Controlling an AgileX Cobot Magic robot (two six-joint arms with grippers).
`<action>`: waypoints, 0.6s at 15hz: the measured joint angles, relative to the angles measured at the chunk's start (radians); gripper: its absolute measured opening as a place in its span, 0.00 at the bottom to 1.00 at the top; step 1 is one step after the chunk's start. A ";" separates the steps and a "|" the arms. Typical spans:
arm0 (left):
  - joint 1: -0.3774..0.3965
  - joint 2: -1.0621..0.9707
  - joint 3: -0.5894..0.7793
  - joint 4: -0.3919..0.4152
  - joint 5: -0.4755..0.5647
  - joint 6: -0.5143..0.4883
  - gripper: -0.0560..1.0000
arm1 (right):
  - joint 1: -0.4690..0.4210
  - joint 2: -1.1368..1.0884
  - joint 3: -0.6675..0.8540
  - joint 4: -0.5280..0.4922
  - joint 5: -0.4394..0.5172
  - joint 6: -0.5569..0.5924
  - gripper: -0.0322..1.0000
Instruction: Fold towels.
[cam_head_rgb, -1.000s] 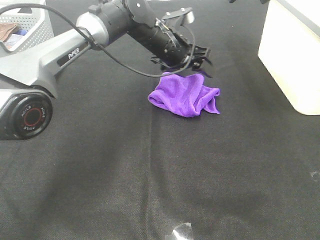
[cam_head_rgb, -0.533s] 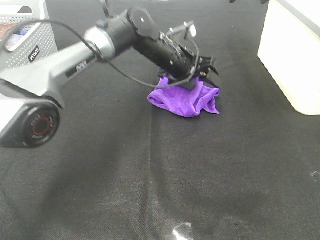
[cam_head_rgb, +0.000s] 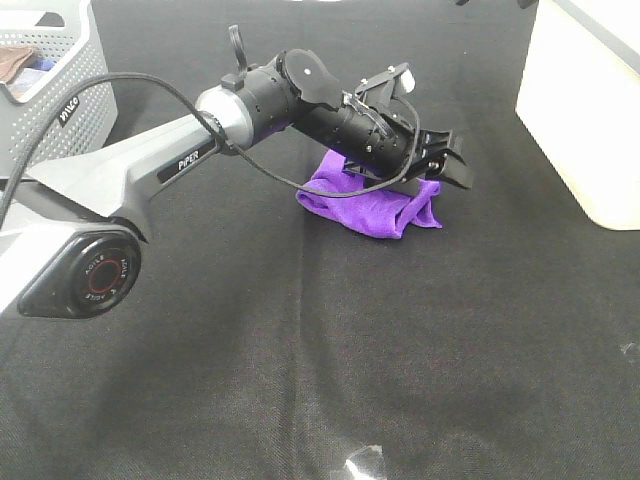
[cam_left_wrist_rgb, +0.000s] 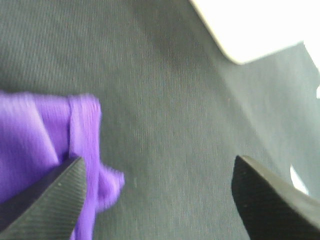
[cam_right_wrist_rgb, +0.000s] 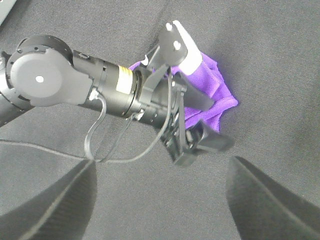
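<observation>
The towel (cam_head_rgb: 368, 208) is a bright purple cloth lying crumpled on the black table cover, partly hidden under the left arm. My left gripper (cam_head_rgb: 455, 166) hovers low over the towel's right edge, open with nothing between its fingers. In the left wrist view the towel (cam_left_wrist_rgb: 37, 137) lies beside one fingertip (cam_left_wrist_rgb: 47, 197), and bare black cover fills the gap of the left gripper (cam_left_wrist_rgb: 157, 200). My right gripper (cam_right_wrist_rgb: 160, 205) is open and empty, high above the scene. It looks down on the towel (cam_right_wrist_rgb: 217, 95) and the left gripper (cam_right_wrist_rgb: 200, 145).
A cream-white box (cam_head_rgb: 585, 105) stands at the right edge, close to the left gripper's reach. A grey perforated basket (cam_head_rgb: 55, 85) holding cloth bits sits at the far left. A small clear scrap (cam_head_rgb: 365, 462) lies near the front edge.
The left arm has swung right and toward the front. Its gripper went from behind the towel to over the towel's right edge. The towel has barely shifted.
</observation>
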 joint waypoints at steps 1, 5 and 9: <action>0.000 0.001 0.000 -0.004 -0.002 0.004 0.75 | 0.000 0.000 0.000 0.000 0.000 0.000 0.73; 0.036 -0.092 0.000 0.118 0.156 0.021 0.76 | 0.000 -0.037 0.005 0.000 0.001 0.003 0.73; 0.150 -0.272 -0.001 0.480 0.322 -0.173 0.78 | 0.000 -0.129 0.009 -0.017 0.001 0.052 0.73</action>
